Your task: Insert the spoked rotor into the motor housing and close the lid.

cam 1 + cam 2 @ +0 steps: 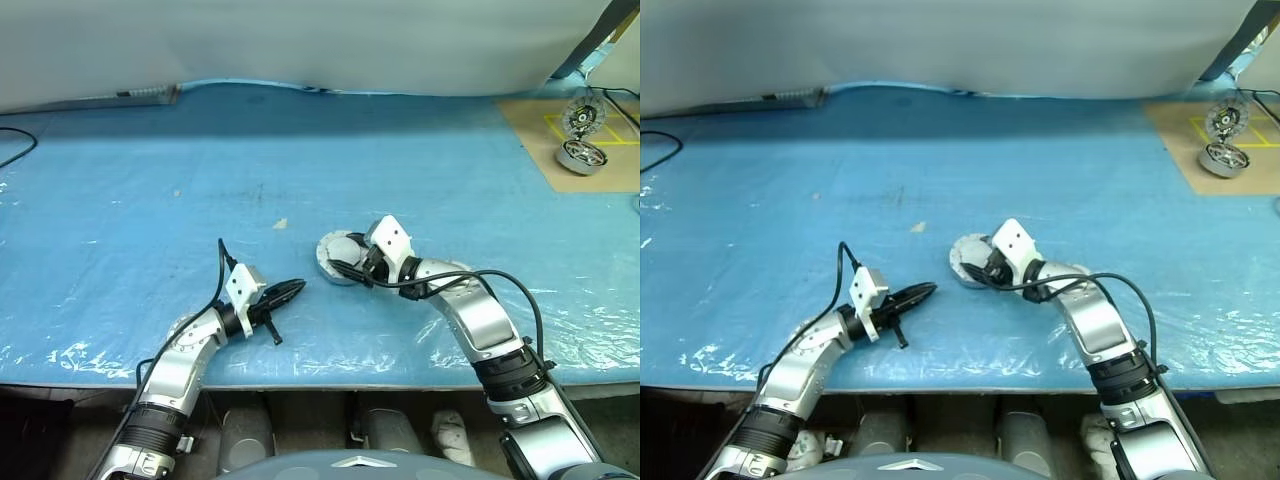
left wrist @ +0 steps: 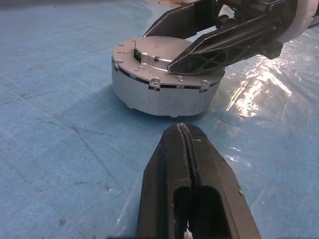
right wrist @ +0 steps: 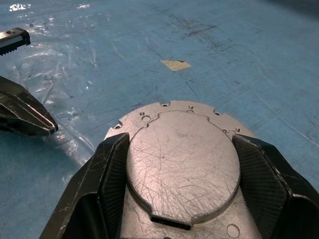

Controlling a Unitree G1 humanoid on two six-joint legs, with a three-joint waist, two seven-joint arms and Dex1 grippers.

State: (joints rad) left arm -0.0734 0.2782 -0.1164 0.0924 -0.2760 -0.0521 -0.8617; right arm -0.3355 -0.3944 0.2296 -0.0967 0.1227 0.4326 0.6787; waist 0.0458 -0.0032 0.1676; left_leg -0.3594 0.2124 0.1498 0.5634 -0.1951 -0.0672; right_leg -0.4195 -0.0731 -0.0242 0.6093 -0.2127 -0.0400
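A blue plastic-covered table [image 1: 200, 180] carries the closed motor housing [image 1: 338, 257] near the middle, a small pale scrap [image 1: 280, 224] just beyond it, and a brown board [image 1: 560, 140] at far right.

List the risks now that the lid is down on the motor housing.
The right gripper has a finger on each side of the lid; pulling away crookedly could drag or lift it.

The motor housing sits on glossy blue sheeting, so it may slide.

The shut left gripper points at the housing from close by and could bump it.
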